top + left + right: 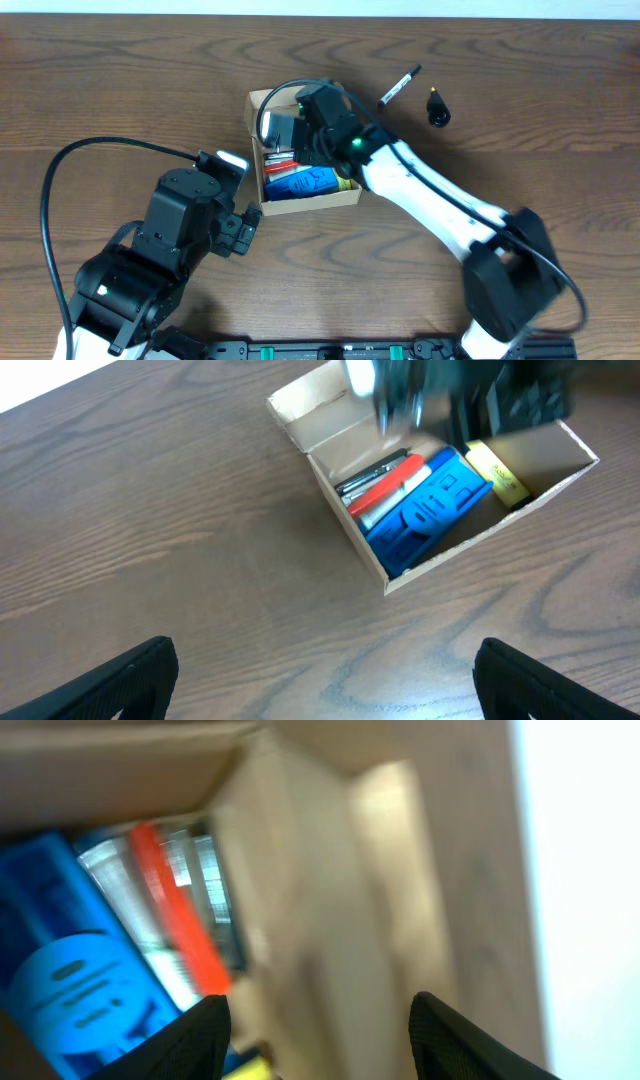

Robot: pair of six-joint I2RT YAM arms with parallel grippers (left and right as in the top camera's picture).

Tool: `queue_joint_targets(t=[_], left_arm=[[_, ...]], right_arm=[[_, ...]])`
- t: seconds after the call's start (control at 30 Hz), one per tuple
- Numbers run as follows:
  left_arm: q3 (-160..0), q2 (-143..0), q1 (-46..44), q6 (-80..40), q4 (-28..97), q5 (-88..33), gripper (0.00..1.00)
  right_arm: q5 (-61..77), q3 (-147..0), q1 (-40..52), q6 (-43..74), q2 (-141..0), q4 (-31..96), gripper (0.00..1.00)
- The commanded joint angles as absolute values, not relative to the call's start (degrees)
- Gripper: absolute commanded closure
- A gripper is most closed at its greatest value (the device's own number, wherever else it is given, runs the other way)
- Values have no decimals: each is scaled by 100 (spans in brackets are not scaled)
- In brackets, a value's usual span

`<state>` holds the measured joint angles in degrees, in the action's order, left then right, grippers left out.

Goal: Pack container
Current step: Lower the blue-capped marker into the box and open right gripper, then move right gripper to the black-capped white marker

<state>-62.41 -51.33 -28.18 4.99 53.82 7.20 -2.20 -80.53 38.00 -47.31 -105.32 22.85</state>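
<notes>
Closest to the lens in the right wrist view, the right fingers (190,1040) are seen as two dark tips at the bottom edge, spread apart, with nothing pinched between them. Beyond them a blurred cardboard wall of the container (300,920) is shown, with a blue item (70,970) and a red marker (180,920) inside it.

The left fingers (130,680) are likewise held wide apart at the lower corners of the left wrist view, and only bare counter (200,560) is seen between them. From overhead they are found just beside the container's lower left corner, not touching it.

The container is placed near the middle of the wood-grain counter, open, with its flap lid (325,415) folded back on the far side. The blue item is packed along the near wall, the red marker lies beside it, and dark and silvery pens (370,470) are laid next to the marker. A yellow item (495,470) is tucked at the right end. The white right arm (430,195) is stretched over the container, so that part of the inside is hidden.

On the counter beyond the container, a black pen (399,86) and a small black object (438,108) are left lying apart from each other.
</notes>
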Motion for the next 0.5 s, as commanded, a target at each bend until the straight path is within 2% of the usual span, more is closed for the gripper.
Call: queue_joint_targets(t=[0.0, 0.03, 0.07, 0.1, 0.27, 0.47], left_arm=[[-6311, -5135, -2814, 600, 5400, 679, 5], [-6311, -5135, -2816, 600, 5400, 679, 5], [-6311, -5135, -2814, 600, 5400, 679, 5], [-6311, -5135, -2814, 600, 5400, 679, 5], [-6311, -5135, -2814, 600, 5400, 679, 5], [-6311, -5135, -2814, 600, 5400, 679, 5]], right_arm=[[-829, -8068, 3671, -3693, -9889, 2167, 34], [-897, -8068, 3579, -3376, -9806, 2086, 24], [-917, -8068, 3472, -3068, -9751, 2016, 8], [-913, -8068, 3369, -2845, -9719, 1973, 1], [-567, -8068, 2873, -2016, -9708, 2119, 1], [-467, -8066, 2707, -1894, -9743, 2169, 1]])
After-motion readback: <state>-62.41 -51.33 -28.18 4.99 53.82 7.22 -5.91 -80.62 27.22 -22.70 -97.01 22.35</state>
